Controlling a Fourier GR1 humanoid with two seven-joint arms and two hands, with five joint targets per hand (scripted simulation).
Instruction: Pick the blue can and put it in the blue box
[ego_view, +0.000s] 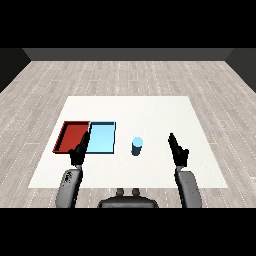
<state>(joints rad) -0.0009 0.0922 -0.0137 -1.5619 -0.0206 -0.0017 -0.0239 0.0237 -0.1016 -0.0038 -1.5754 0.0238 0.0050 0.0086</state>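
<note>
1. The step in hand is, by my judgement, the very beginning: the reach for the can is not yet made. The blue can (137, 146) stands upright on the white table (150, 110), alone, to the right of the light blue tray (102, 138) and apart from it.

2. The right hand (177, 148) is above the table to the right of the can, well apart from it. Its fingers are straight and point forward, and it holds nothing.

3. The left hand (79, 151) is at the near edge of the two trays, around where the red tray (71, 136) and the light blue tray meet. Its fingers also look straight, and it carries nothing.

4. The next move calls for one hand to travel to the can and curl round its side (the right hand seems the natural choice, since it has a free way to the can). After that the can must be lifted and carried left, over the tray's rim.

5. The count: one blue can, one light blue tray, one red tray, two hands. The two trays lie side by side, touching or almost touching, and both look empty.
</note>
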